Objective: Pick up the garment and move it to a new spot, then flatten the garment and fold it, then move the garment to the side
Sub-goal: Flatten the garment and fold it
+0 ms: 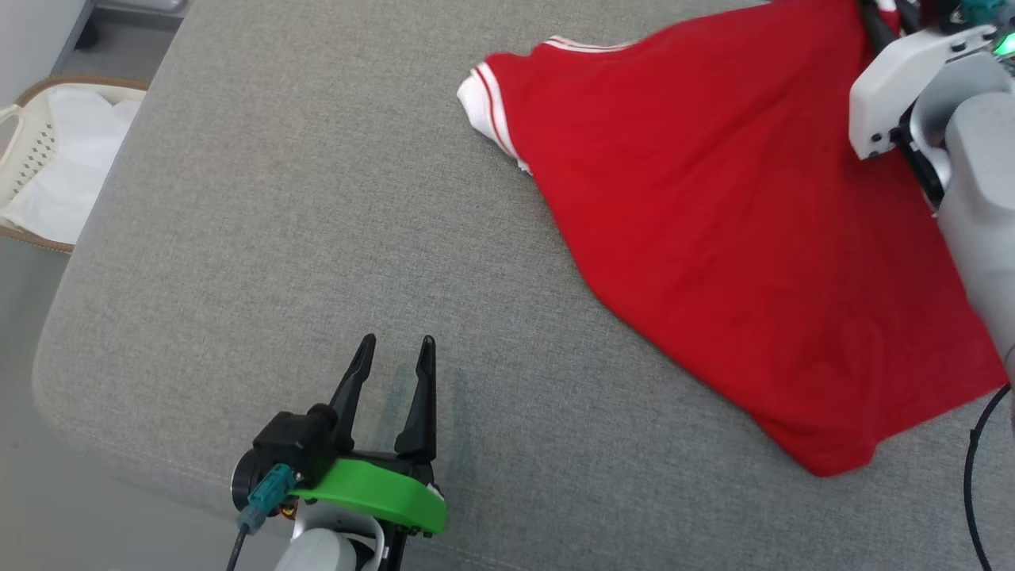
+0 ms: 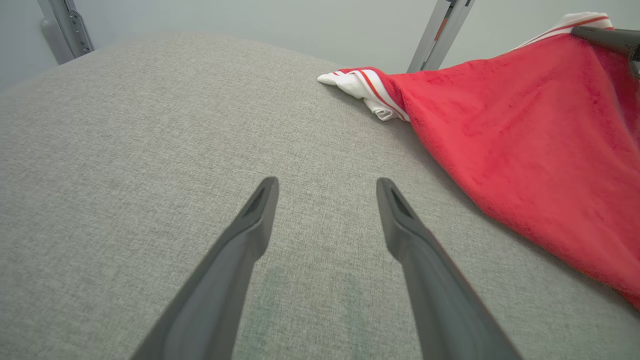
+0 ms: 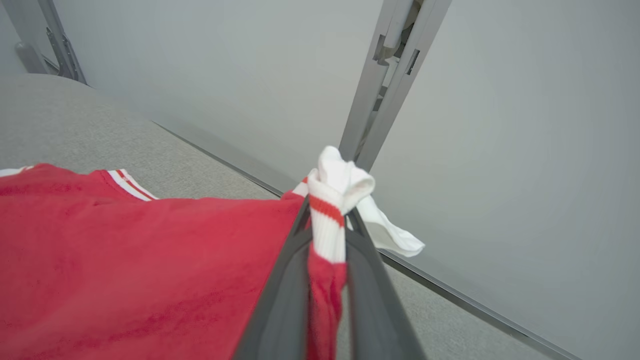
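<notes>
Left pincer (image 1: 397, 342): low over the worktop (image 1: 277, 238) by its near edge, left of middle. Fingers (image 2: 235, 265) point toward the far edge, jaws spread wide, nothing between them. No contact with the surface.

Right forearm (image 1: 979, 206): runs along the right edge toward the far right corner, pale wrist housing (image 1: 904, 87) at its end.

Right pincer (image 3: 327, 220): jaws drawn close, clamping the garment (image 3: 125, 280) at a bunched white cuff, cloth pinched between both fingers.

Grey fabric table (image 1: 277, 238), pale basket (image 1: 32, 159) on floor (image 1: 16, 357), plain wall (image 3: 500, 125)
</notes>
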### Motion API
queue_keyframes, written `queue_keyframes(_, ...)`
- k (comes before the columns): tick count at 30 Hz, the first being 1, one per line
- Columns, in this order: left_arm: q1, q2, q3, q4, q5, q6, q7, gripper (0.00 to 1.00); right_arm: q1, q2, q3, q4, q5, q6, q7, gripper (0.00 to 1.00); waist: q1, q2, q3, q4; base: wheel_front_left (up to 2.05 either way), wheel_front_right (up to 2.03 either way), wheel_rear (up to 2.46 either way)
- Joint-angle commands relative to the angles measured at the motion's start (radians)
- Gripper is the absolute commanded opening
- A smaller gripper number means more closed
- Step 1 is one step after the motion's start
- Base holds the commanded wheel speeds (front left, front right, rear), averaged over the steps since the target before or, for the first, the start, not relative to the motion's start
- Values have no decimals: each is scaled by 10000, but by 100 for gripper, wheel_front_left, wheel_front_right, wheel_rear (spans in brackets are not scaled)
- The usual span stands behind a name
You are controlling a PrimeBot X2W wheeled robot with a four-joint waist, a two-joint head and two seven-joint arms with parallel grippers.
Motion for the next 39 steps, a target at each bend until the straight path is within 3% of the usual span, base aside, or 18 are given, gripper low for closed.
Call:
queue_keyframes(1,32,13,23,13,88,-26,2,100,-230,-137,-161,-5,-137,-19,-106,0,0,0,-158,-145,0,0,0)
queue_keyframes(7,46,13,92,63,197,-102,0,100,-810,-129,-832,-259,-876,-19,-262,0,0,0,-347,-258,0,0,0)
queue_keyframes(12,105,13,188,103,289,-118,0,100,-386,744,-605,-761,-1428,-18,-313,0,0,0,-530,-312,0,0,0)
queue_keyframes(19,215,12,355,73,362,-131,0,100,1384,1952,1357,-2111,-1295,-19,-330,0,0,0,-785,-336,0,0,0)
queue_keyframes(25,310,12,409,70,378,-158,1,100,3107,2147,3444,-3211,-781,-19,-332,0,0,0,-946,-310,0,0,0)
queue_keyframes(30,410,12,430,81,393,-179,1,100,4245,2179,4953,-3750,-1026,-18,-333,0,0,0,-1043,-279,0,0,0)
queue_keyframes(32,461,12,417,105,390,-190,2,100,4648,2168,5374,-3952,-892,-19,-333,15,0,0,-1090,-258,0,0,0)
queue_keyframes(33,494,12,410,115,385,-181,1,100,4859,2173,5580,-4093,-737,-18,-334,97,0,0,-1113,-249,0,0,0)
queue_keyframes(39,649,12,449,119,394,-119,1,100,5377,2167,5763,-4573,-97,-19,-333,100,0,0,-1252,-286,0,0,0)
